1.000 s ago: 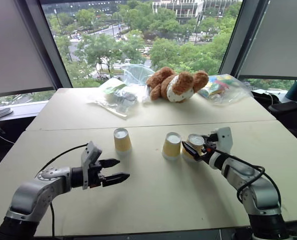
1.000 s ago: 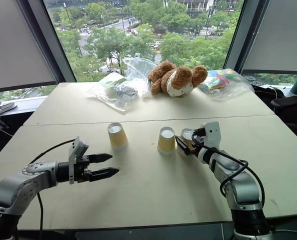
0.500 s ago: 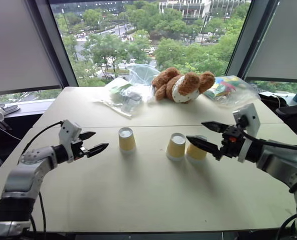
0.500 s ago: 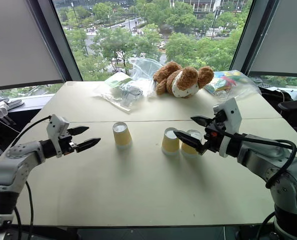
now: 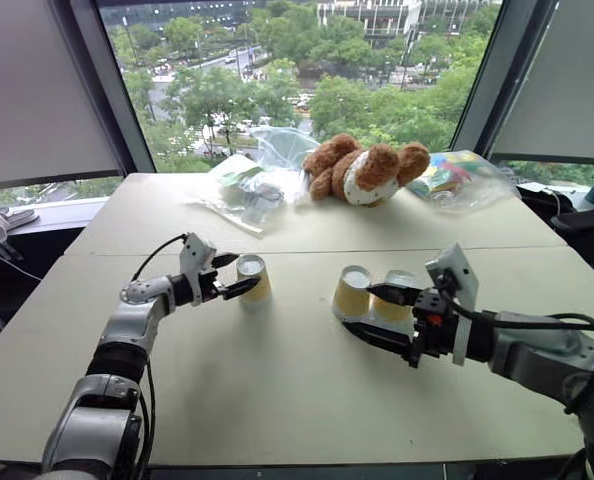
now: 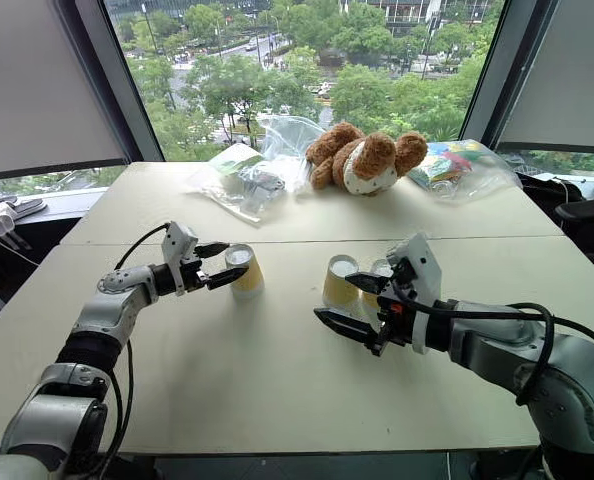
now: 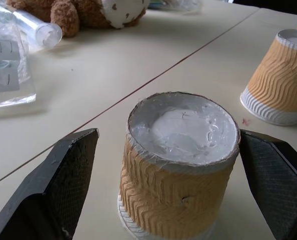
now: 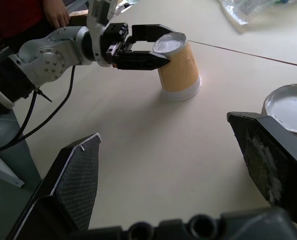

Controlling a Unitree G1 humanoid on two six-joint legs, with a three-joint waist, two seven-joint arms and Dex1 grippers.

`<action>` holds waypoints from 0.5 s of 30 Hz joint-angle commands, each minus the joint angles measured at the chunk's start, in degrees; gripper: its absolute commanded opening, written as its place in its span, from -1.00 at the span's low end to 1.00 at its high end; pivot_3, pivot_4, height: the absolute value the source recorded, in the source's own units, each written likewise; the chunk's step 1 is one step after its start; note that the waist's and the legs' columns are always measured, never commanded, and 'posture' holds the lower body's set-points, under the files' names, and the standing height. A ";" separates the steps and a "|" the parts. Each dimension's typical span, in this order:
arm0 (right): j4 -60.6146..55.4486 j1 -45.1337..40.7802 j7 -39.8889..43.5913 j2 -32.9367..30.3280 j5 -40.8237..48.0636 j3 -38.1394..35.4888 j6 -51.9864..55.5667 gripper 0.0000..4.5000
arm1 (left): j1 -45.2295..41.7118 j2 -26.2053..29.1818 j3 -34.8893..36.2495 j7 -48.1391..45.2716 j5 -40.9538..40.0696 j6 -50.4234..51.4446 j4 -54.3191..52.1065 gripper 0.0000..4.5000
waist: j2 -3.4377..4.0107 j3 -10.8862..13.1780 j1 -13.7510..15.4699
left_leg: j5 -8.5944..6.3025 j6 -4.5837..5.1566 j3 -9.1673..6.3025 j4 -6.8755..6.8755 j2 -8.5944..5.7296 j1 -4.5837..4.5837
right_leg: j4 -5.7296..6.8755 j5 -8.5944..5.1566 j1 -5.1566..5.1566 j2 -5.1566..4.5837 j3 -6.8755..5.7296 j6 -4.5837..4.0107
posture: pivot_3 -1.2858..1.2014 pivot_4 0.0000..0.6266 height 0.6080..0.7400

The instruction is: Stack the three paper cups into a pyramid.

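I see all three paper cups standing upside down on the worktop (image 5: 297,400), white bases up and wide rims down, so each long axis runs upright. Taking the teddy bear (image 5: 362,172) as my landmark: the lone cup (image 5: 251,279) stands nearer me than the bear and off to its left; the middle cup (image 5: 352,292) stands nearer me almost straight out from the bear, and the third cup (image 5: 395,296) is just beside that one on its right. None is stacked on another.

My left gripper (image 5: 229,276) reaches in level from the left with its jaws spread wide on either side of the lone cup's upper half; the left wrist view shows a gap between each finger (image 7: 53,192) and the cup wall, so nothing is gripped.

My right gripper (image 5: 375,312) hangs in front of the pair of cups, pointing left across the worktop, jaws wide open and empty.

The right wrist view adds a person's hand (image 8: 56,12) at the worktop's far edge behind the left arm.
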 commanded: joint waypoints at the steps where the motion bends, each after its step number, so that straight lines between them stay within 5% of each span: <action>1: -1.85 0.00 -1.00 -0.24 0.99 -0.32 -1.70 0.99 | -2.33 -0.85 0.69 -0.75 0.63 -2.75 2.27 0.88 | 0.00 0.00 0.00 | 0.00 0.00 0.00 0.00 0.00 0.00 | 0.00 0.00 0.00 0.00 0.00 0.00 | 0.03 -0.52 1.00; 6: -2.04 0.61 -1.86 -0.39 0.87 0.29 -2.76 1.00 | -3.55 -2.47 1.09 -1.29 0.90 -4.10 4.85 0.11 | -0.01 0.00 -0.06 | 0.00 0.00 -0.01 0.00 0.00 0.01 | 0.00 0.00 0.00 0.00 -0.01 0.00 | 0.03 -0.52 1.00; 15: -1.90 5.13 -1.45 -2.51 0.62 -1.03 -3.59 1.00 | -8.76 -3.81 1.89 -2.76 -2.78 2.32 -2.65 0.11 | -0.13 0.06 0.20 | 0.00 0.00 -0.06 0.02 0.00 -0.06 | 0.02 0.00 -0.01 0.01 -0.03 0.00 | 0.03 -0.52 1.00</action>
